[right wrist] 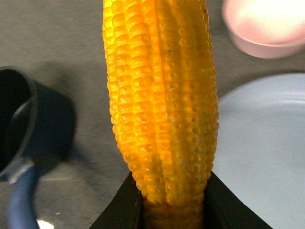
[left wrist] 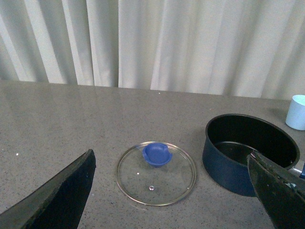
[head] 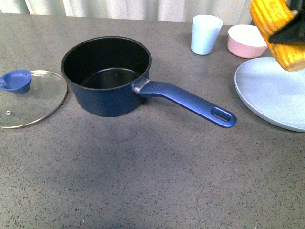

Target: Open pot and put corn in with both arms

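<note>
Right gripper point(right wrist: 172, 198) is clamped on the corn point(right wrist: 162, 109) near one end, up in the air by the plate point(head: 271, 93), well clear of the open pot point(head: 107, 76). Cob looks stiff, light and bumpy, so decent grip. Left gripper point(left wrist: 169, 191) hangs wide and empty above the lid point(left wrist: 156, 172).

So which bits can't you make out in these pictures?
- The corn: its top is cut off by the front view's upper edge; its base is hidden inside the right pincer in the right wrist view.
- Handle of the pot: mostly behind a finger of the left pincer, left wrist view.
- The plate: cut by the front view's right edge.
</note>
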Motion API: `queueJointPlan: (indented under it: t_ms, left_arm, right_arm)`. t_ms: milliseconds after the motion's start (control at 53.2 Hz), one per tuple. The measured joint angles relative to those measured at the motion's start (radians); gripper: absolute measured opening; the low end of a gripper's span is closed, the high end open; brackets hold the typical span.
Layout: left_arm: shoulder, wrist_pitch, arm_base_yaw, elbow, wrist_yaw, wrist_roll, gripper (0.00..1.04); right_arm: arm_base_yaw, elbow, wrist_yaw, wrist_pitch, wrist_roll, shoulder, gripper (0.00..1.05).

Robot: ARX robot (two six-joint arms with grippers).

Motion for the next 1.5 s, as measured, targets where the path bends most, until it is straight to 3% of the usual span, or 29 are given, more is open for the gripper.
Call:
queueJointPlan:
  t_ms: [169, 357, 658, 978, 1373, 1505]
  left_arm:
    - [0.0, 0.0, 0.0, 0.0, 0.0, 0.0, 0.96]
    - [0.0, 0.0, 0.0, 0.0, 0.0, 0.0, 0.96]
    - [0.0, 0.0, 0.0, 0.0, 0.0, 0.0, 0.96]
    - [0.0, 0.0, 0.0, 0.0, 0.0, 0.0, 0.96]
    - [0.0, 0.0, 0.0, 0.0, 0.0, 0.0, 0.96]
    - [0.0, 0.0, 0.0, 0.0, 0.0, 0.0, 0.96]
  right_arm:
    - [0.209, 0.143, -0.021, -0.047, -0.034, 0.103, 0.18]
    - [0.332, 0.35, 0.002, -0.125, -0.05, 0.262, 0.17]
    - [0.428, 0.572, 0.017, -0.198, -0.056, 0.428, 0.15]
    - [0.447, 0.629, 0.029, -0.227, -0.057, 0.492, 0.15]
    - [0.44, 0.566, 0.025, -0.187, -0.057, 0.469, 0.78]
    - [0.427, 0.526, 0.033, -0.164, -0.053, 0.439, 0.95]
